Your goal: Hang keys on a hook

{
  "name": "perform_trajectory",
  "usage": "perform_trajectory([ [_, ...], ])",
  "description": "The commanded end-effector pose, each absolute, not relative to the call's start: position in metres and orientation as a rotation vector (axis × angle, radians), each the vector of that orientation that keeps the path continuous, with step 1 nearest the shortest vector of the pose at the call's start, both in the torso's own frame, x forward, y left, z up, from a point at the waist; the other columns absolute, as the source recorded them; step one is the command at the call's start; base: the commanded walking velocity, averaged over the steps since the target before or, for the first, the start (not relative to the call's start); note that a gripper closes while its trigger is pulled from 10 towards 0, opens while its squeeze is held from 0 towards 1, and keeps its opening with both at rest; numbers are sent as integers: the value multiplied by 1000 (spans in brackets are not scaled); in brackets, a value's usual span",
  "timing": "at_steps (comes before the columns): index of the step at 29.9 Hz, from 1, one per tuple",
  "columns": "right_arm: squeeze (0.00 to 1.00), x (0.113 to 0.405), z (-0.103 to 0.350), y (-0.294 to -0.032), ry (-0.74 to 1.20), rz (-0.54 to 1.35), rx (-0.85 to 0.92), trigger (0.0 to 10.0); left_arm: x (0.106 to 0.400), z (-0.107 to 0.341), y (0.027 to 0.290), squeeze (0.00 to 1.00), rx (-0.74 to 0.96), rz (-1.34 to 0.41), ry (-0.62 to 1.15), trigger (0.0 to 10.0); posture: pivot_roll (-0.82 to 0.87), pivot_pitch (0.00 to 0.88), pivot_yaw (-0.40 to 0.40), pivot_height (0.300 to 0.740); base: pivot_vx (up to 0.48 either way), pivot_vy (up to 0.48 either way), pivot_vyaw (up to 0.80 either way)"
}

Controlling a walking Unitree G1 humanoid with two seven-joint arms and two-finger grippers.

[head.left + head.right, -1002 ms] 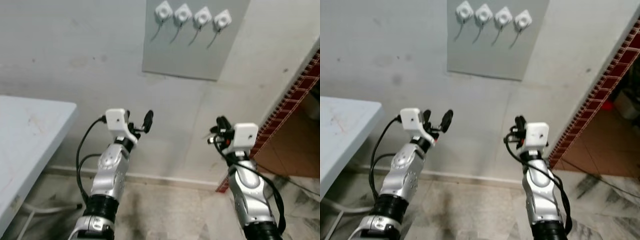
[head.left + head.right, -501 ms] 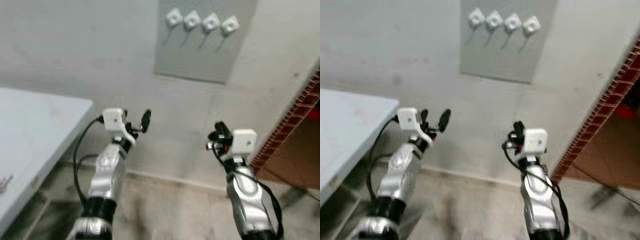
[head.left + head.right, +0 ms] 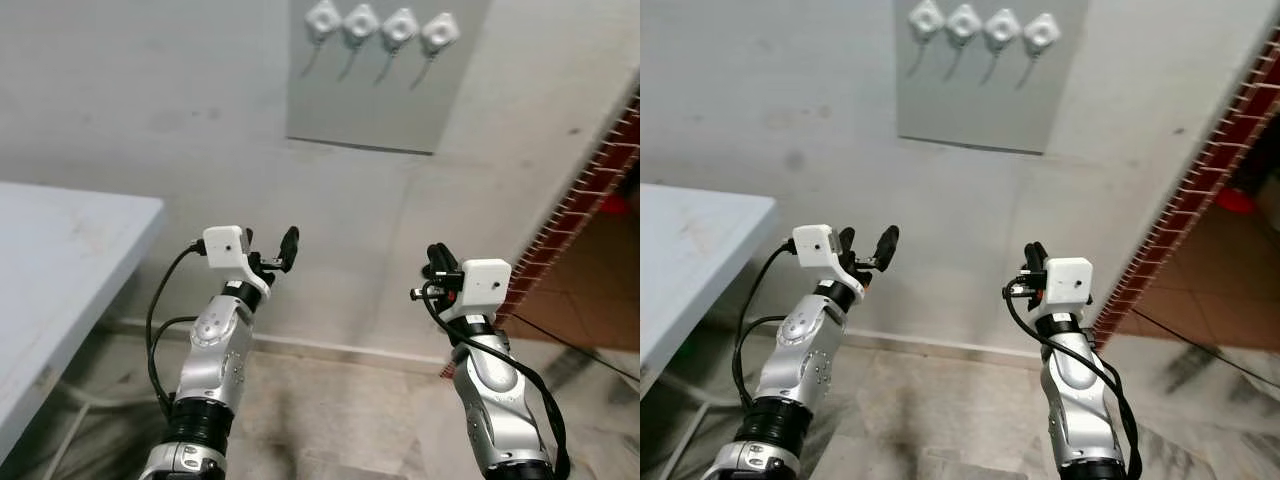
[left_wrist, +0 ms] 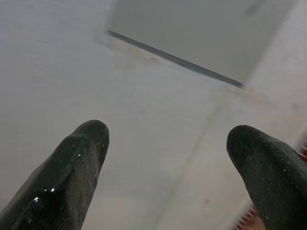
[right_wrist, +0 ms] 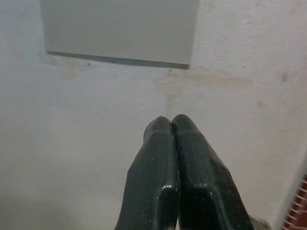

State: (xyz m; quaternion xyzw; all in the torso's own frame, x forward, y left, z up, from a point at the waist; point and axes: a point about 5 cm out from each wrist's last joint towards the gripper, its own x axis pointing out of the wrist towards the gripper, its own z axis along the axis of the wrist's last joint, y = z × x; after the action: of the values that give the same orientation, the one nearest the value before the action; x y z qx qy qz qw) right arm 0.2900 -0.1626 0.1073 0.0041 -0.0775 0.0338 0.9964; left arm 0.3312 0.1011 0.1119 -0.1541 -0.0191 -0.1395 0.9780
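Note:
Four white hooks (image 3: 380,24) sit in a row on a grey panel (image 3: 370,100) high on the wall in front of me. My left gripper (image 3: 272,243) is raised towards the wall below the panel's left part, and it is open with nothing between its fingers (image 4: 86,143). To the right, at about the same height, my right gripper (image 3: 436,256) points at the wall. Its two fingertips (image 5: 163,127) are pressed together, shut, with nothing seen between them. The panel's lower edge (image 5: 120,60) lies above both grippers.
A pale table (image 3: 60,270) juts in from the left, its corner close to my left arm. A red-brown brick lattice (image 3: 600,190) borders a doorway on the right. Marbled floor tiles (image 3: 340,400) run along the foot of the wall.
The whole picture has shifted as the camera moved, so the table edge and the panel sit differently in view. Both arms hold much the same raised pose.

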Motion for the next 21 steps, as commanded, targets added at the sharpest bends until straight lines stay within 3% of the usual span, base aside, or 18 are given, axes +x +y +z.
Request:
perform_trajectory([
  [1,0,291,115,-162,-183,67,9,10000,331,115,104,0,-294,-275,-46,10000,-18,0,-69,740,0,0,0],
  [21,0,292,100,-162,-68,-5,77,10000,340,119,107,0,-269,-300,-14,10000,-35,0,6,740,0,0,0],
])
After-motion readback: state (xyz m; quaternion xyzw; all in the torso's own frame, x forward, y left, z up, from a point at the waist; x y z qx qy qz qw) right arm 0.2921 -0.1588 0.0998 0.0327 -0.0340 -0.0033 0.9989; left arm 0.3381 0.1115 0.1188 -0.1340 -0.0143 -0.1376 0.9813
